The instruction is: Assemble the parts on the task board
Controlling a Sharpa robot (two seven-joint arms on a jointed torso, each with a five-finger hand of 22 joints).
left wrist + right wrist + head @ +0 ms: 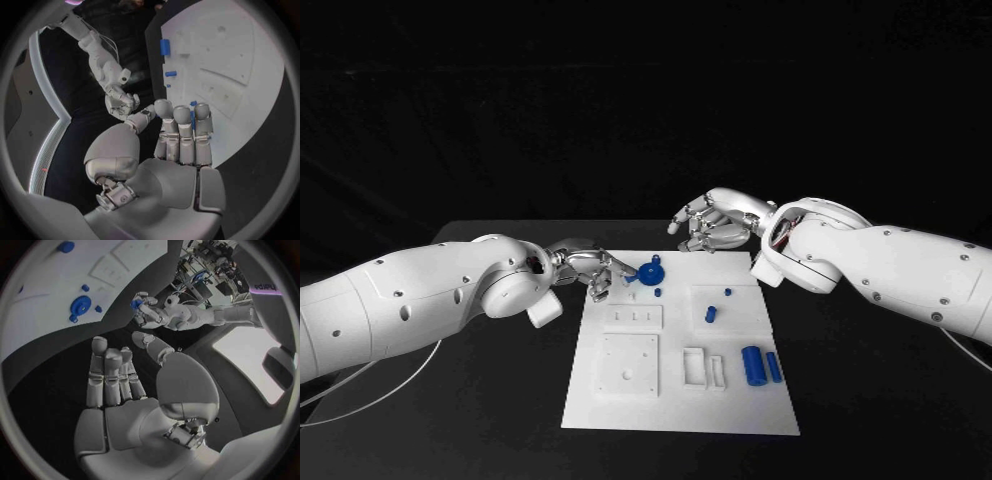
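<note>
The left hand (593, 270) holds a small blue part (620, 282) just beside the blue gear (651, 273); the right hand (711, 222), fingers apart and holding nothing, is on the move farther back.

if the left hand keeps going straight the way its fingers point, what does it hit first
Probably the blue gear-like part standing on the task board: the left hand sits at the board's edge, fingers aimed toward it. Depth is unclear.

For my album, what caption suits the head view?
Left robot hand holds a blue part over the white task board.
</note>
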